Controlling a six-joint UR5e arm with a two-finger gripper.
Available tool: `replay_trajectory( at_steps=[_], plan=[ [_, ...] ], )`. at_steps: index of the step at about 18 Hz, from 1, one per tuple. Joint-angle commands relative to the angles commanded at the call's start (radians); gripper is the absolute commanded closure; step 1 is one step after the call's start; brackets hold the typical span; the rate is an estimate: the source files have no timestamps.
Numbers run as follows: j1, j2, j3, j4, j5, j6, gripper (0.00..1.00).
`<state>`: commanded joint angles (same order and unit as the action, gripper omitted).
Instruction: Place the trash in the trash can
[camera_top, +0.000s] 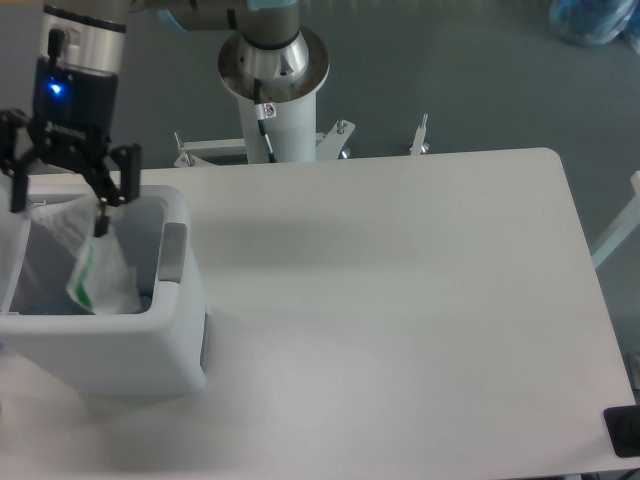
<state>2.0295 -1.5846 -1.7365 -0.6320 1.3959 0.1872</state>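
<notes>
Now my main worry is the plastic bag (97, 268), at the far left of the scene. I have the gripper (58, 205) hanging just over the open trash can (150, 345), and its two fingers stand wide apart, the left one at the can's left edge and the right one (102, 207) over the middle of the opening. The bag's upper corner seems to touch this right finger, or to lie just behind it; I cannot tell which. If the thin film clings to the finger, I judge that lifting the arm could pull the bag out again and drop it on the table (400, 300). The bag is also still dropping into the can, its wrinkled top near the rim, so it could spring up and tip over the wall.

About the can itself: it is catching the whitish bag with the green mark, which leans toward the right wall with the grey panel. Something bluish shows low beside the bag, maybe the bottle, but I cannot be sure of it. To the right the table carries no other trash that I can see.
</notes>
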Motion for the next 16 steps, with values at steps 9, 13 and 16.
replay_trajectory(
  at_steps=[9,13,16],
  plan=[
    [0.214,0.124,-0.003,-0.005,0.086,0.09,0.0],
    [0.429,0.088,-0.008,-0.006,0.089,0.249,0.0],
    [0.515,0.013,-0.008,-0.017,0.126,0.467,0.0]
  ],
)
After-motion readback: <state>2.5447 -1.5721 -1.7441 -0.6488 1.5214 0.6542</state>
